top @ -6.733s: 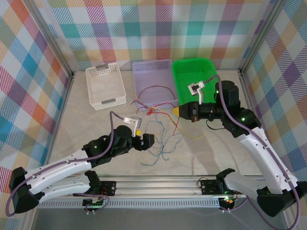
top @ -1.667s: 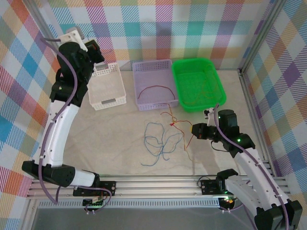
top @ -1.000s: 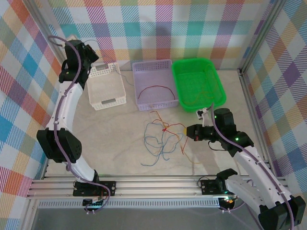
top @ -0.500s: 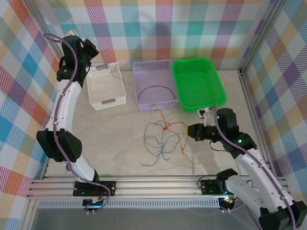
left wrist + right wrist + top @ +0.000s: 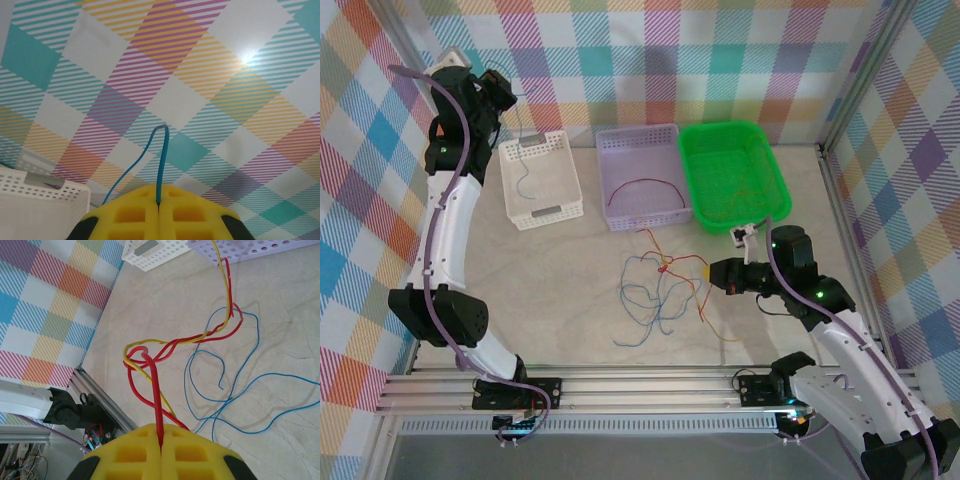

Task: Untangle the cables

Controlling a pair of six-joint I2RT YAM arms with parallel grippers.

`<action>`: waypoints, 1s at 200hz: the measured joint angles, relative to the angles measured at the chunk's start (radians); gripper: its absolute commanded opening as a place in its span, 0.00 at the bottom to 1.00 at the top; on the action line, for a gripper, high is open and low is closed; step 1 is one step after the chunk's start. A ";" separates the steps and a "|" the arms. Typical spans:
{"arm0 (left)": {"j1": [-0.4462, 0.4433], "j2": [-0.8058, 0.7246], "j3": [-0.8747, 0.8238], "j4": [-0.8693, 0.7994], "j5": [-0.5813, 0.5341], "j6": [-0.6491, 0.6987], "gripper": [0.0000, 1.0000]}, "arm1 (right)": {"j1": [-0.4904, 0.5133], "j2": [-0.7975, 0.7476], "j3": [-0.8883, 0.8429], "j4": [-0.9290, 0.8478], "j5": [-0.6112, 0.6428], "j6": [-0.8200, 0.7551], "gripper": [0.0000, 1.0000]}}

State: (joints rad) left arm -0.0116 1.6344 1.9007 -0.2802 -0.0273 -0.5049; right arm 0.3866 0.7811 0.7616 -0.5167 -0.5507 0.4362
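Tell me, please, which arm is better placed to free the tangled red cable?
Likely right: the right gripper is shut on the red cable, while the left gripper holds a blue cable above the white basket.

No legible text, label, brand name, number or sign appears on any surface. The small circuit board (image 5: 516,422) mounted below the aluminium rail (image 5: 650,384) at the near edge of the worktop carries components and lit indicators (any printing on it is too small to resolve). The three baskets, the arm housings and the checked walls show colour and pattern, with no readable characters.
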 measured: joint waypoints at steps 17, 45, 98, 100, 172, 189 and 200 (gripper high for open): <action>0.011 0.021 -0.005 0.011 0.000 0.000 0.00 | 0.001 0.003 0.000 0.002 -0.001 0.000 0.00; 0.047 0.076 -0.030 0.024 0.004 -0.004 0.00 | 0.005 0.008 -0.001 0.011 -0.001 0.004 0.00; 0.061 0.127 -0.138 0.024 0.018 -0.031 0.00 | 0.028 0.027 -0.014 0.053 -0.013 0.023 0.00; 0.061 0.127 -0.144 0.026 0.019 -0.034 0.00 | 0.028 0.027 -0.014 0.054 -0.013 0.023 0.00; 0.060 0.127 -0.430 0.047 0.092 -0.127 0.25 | 0.051 0.027 -0.013 0.075 -0.023 0.046 0.00; 0.060 0.127 -0.451 0.042 0.101 -0.135 0.26 | 0.055 0.023 -0.011 0.075 -0.024 0.050 0.00; 0.060 0.127 -0.452 0.042 0.105 -0.135 0.27 | 0.057 0.020 -0.006 0.075 -0.026 0.053 0.00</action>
State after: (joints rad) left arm 0.0483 1.7618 1.4487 -0.2382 0.0776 -0.6399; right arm 0.4435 0.8009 0.7555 -0.4416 -0.5770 0.4896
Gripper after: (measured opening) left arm 0.262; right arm 0.067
